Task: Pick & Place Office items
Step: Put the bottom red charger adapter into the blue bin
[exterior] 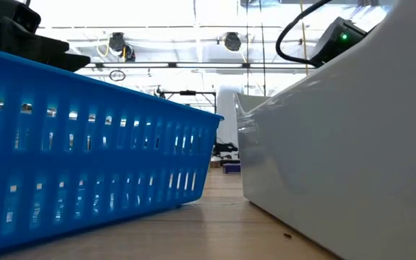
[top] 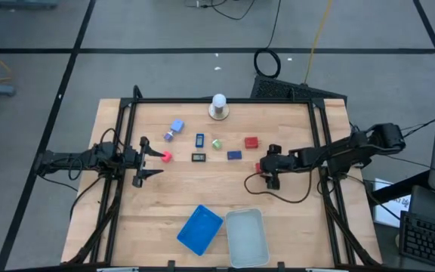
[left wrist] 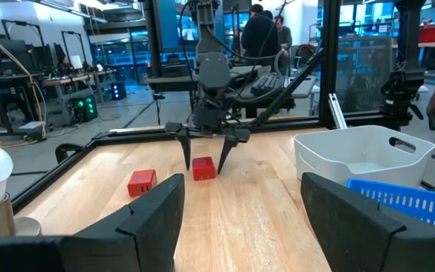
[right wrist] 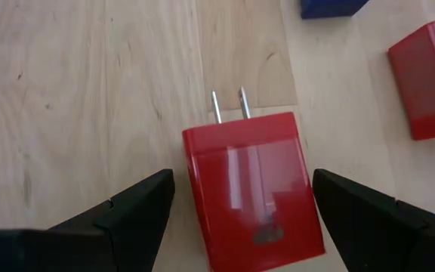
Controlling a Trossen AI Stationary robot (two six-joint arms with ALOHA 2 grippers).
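Observation:
Small office items lie across the middle of the wooden table (top: pixel 127 227): a light blue block (top: pixel 177 125), a blue rectangle (top: pixel 200 140), a green bit (top: pixel 217 143), a black rectangle (top: pixel 198 158), a dark blue piece (top: pixel 235 155) and a red block (top: pixel 251 142). My right gripper (top: pixel 266 167) is open, its fingers on either side of a red plug block (right wrist: pixel 251 189) that lies flat on the table with its two prongs pointing away. My left gripper (top: pixel 146 160) is open and empty at the table's left, just short of a small red piece (top: pixel 166 156).
A white ball on a round base (top: pixel 218 106) stands at the far edge. A blue tray (top: pixel 200 229) and a white-grey tray (top: pixel 246 236) sit side by side at the near edge. A cable (top: pixel 285 198) loops on the table by my right arm. People stand beyond the table (left wrist: pixel 266 30).

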